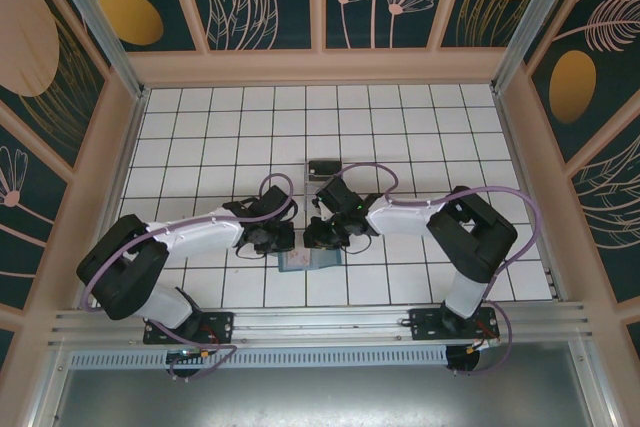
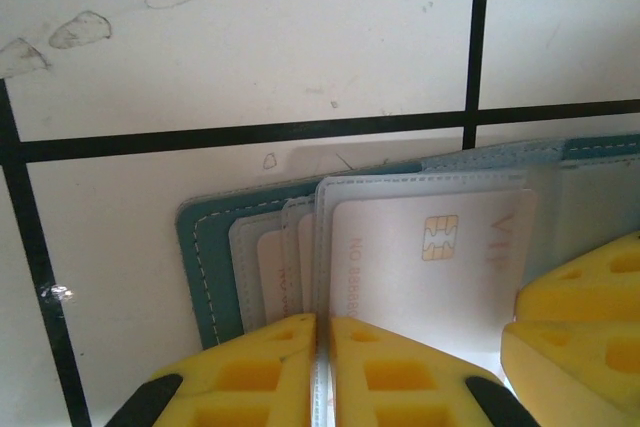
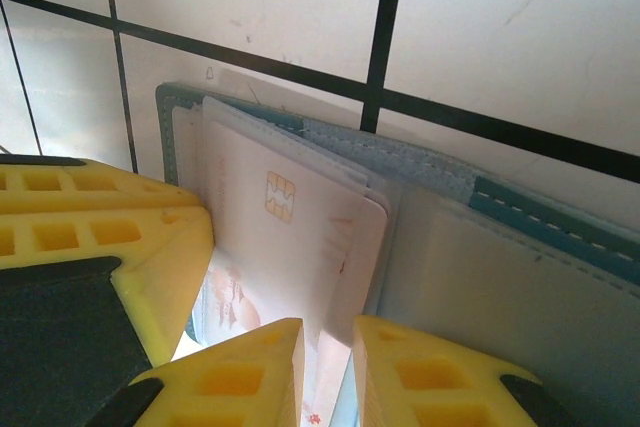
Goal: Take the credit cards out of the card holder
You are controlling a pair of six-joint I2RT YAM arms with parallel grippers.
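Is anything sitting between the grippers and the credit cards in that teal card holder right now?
Only a translucent sleeve does. The card holder lies open, the chip credit card in its sleeve on top. The left gripper pinches a pocket leaf at its near edge; the right gripper sits at the card's edge.

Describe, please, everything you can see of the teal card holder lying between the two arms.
The soft teal bifold card holder lies open on the white tiled table, with pale stitching along its edges. Translucent inner sleeves fan out, holding pale chip-bearing credit cards. The left end effector pinches one sleeve's edge. The fingers of the right end effector straddle a card's edge beside it.
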